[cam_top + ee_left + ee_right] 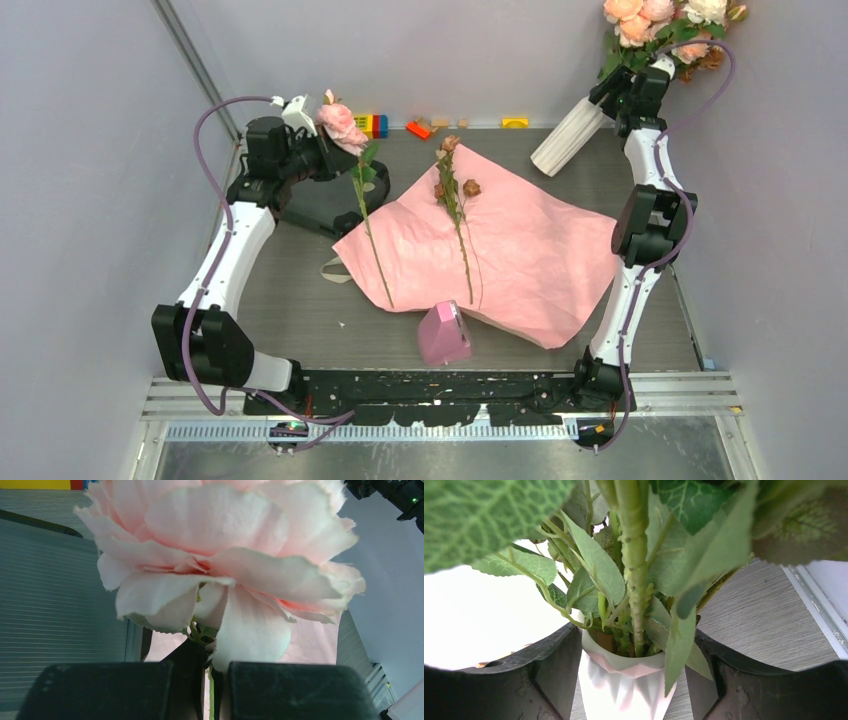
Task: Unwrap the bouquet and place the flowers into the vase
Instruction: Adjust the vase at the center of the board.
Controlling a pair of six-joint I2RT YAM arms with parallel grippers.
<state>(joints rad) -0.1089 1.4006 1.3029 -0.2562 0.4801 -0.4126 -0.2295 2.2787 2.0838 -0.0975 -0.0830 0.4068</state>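
While the left gripper (202, 692) is pinched shut on the rose (225, 560) by its stem, just under the bloom, the rest of that long stem hangs free and slants down toward the near left part of the paper (530, 260). Whether its tip touches the sheet I cannot tell.

The trouble I would expect is in the carry. The vase (570, 140) stands well apart, at the far right, so the loose stem could swing, drag over the paper, or knock the two flowers (455, 190) lying on it.

The vase leans over, with its base on the table (300, 310) and its neck between the fingers of the right gripper (628, 92). The fingers flank the neck, but I cannot tell whether they press it. If they do not, the vase may tip or roll.

A peach cluster (660, 25) already fills the mouth, and leaves crowd the rim, so a thin stem could snag and bend rather than slide in.

The rose is pale pink, full and ruffled, with small leaves on a thin green stem. It looks light and floppy.
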